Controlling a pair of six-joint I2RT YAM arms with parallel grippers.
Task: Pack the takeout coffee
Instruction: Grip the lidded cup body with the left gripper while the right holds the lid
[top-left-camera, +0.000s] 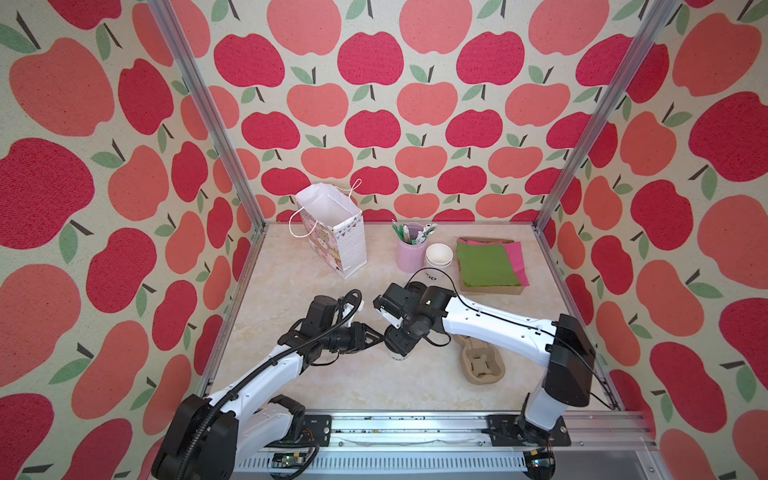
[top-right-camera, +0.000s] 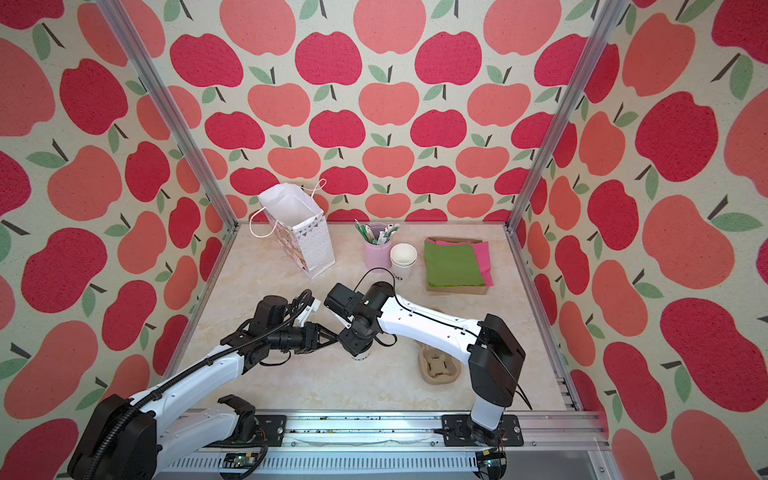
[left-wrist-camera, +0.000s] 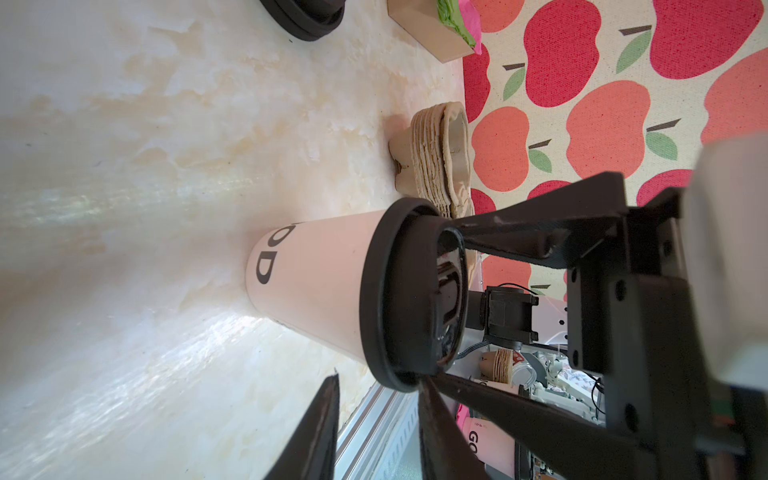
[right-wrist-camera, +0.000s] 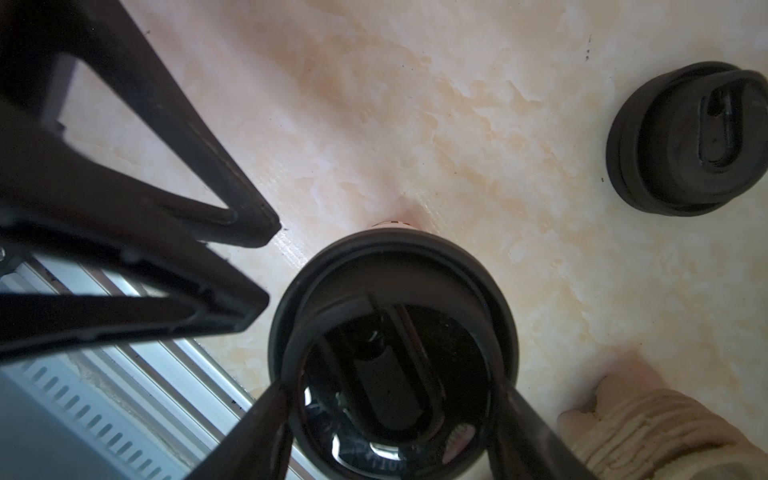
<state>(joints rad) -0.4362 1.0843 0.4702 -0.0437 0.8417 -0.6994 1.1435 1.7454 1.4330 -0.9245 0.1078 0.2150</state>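
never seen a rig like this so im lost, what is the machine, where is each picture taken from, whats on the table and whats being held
It is two robot arms, left and right, on a rail. Both top views look down on the whole marble-patterned table; the other two pictures come from cameras on the arms' wrists. The right arm's two black fingers clamp the round black plastic lid of a white paper cup with black lettering. The left arm's fingers sit beside it, slightly apart, holding nothing. Also: a patterned paper gift bag, a pink cylindrical holder of stirrers, stacked empty white cups, green and pink napkins in a cardboard tray, tan moulded-pulp cup carriers and spare black lids.
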